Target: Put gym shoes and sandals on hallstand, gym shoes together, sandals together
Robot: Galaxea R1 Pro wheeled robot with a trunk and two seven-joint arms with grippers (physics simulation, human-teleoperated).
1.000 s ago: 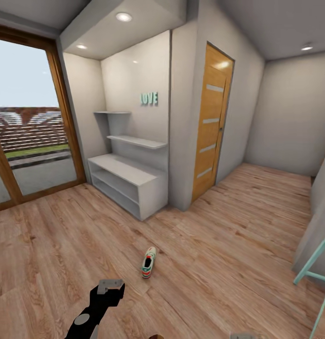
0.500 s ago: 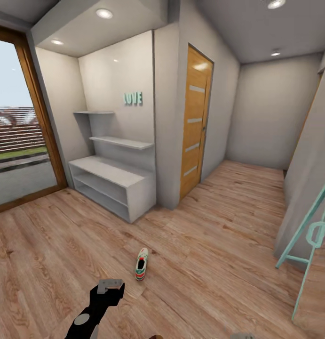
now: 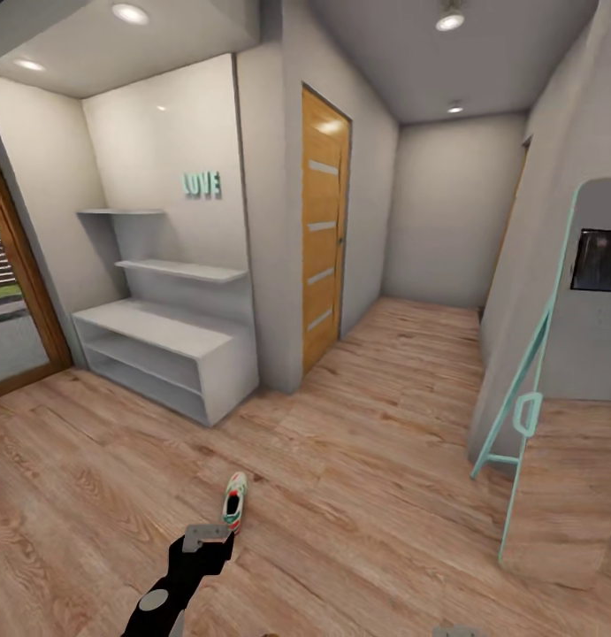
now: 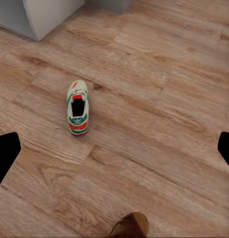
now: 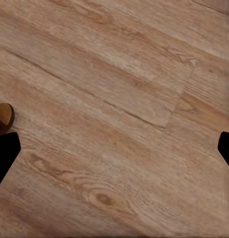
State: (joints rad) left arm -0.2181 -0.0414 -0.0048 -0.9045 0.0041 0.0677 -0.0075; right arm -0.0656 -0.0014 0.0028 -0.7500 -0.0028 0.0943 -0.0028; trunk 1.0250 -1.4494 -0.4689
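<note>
Though both grippers' fingers sit wide, empty — sandal (image 4: pixel 130 227) cut off, gym shoe (image 3: pixel 234 502) on floor.

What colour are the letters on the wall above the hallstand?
The LOVE letters are teal, clearest in the head view.

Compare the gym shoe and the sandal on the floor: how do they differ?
The gym shoe is white with green stripes and red-orange accents; the sandal is plain brown. The gym shoe shows whole, upright on its sole; the sandal is cut off by the frame edge, so its pose is unclear. The shoe lies nearer the hallstand. Both rest on the floor.
</note>
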